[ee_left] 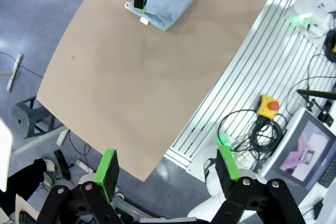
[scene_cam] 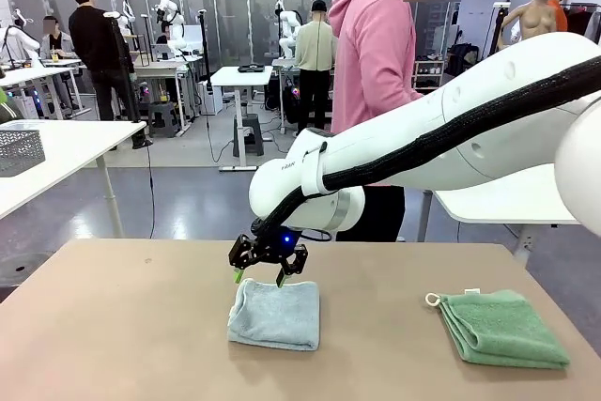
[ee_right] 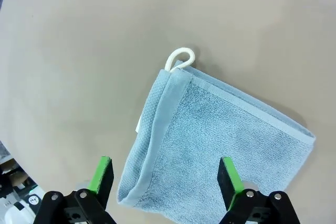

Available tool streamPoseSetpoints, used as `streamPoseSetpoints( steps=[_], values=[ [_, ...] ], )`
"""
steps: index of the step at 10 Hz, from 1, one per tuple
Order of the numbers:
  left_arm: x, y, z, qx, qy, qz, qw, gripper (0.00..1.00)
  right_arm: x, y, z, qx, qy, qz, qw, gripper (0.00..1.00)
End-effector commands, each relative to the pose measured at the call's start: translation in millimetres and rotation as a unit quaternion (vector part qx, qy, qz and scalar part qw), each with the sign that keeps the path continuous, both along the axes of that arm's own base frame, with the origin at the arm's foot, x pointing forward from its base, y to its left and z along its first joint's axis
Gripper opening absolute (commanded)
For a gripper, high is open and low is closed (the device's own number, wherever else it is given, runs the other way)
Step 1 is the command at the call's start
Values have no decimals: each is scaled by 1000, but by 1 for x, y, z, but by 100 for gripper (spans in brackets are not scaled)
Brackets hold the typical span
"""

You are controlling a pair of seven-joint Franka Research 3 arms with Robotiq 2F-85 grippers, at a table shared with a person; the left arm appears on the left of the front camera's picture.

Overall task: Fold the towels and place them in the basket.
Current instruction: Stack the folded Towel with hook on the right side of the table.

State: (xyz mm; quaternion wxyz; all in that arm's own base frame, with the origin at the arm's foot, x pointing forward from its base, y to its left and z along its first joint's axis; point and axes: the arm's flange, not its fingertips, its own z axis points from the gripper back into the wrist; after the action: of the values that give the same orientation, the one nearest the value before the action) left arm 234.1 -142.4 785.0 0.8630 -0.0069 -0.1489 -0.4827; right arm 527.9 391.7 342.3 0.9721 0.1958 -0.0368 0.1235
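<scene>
Because it is soft terry, the folded blue-grey towel near the table's middle looks light and limp, likely to sag or unfold if lifted by a single layer; a pinch across the thick rolled fold at its nine o'clock edge, seen in the right wrist view, should gather every layer. The right gripper hovers just above the towel's twelve o'clock edge, jaws spread wide and holding nothing, its white loop lying ahead of the fingers. The green towel lies folded at three o'clock, well apart. The left gripper hangs high over the near table edge, jaws wide and empty. The table is smooth, matte tan. A person in a pink hoodie stands at the far side. Farther off, at ten o'clock, a mesh basket sits on a white side table in a workshop with grey flooring
</scene>
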Motion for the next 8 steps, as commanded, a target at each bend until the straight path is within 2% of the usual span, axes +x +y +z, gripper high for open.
streamPoseSetpoints(
  steps=[1, 2, 3, 5, 8],
  values=[
    [-2, 1, 2, -1, -3, 5, 1000, 93, 0, 1, 2, -3, 1, -3, 1000, 100],
    [-2, 1, 2, -1, -3, 5, 1000, 93, 0, 0, 0, 0, 0, 0, 1000, 100],
    [-2, 1, 2, -1, -3, 5, 1000, 93, -21, -23, 18, 27, -10, 9, 1000, 100],
    [-2, 1, 2, -1, -3, 5, 1000, 93, -71, -81, 41, 52, -60, -13, 997, 100],
    [-2, 1, 2, -1, -3, 5, 1000, 93, -106, -152, 33, 116, -87, -79, 986, 100]
  ],
)
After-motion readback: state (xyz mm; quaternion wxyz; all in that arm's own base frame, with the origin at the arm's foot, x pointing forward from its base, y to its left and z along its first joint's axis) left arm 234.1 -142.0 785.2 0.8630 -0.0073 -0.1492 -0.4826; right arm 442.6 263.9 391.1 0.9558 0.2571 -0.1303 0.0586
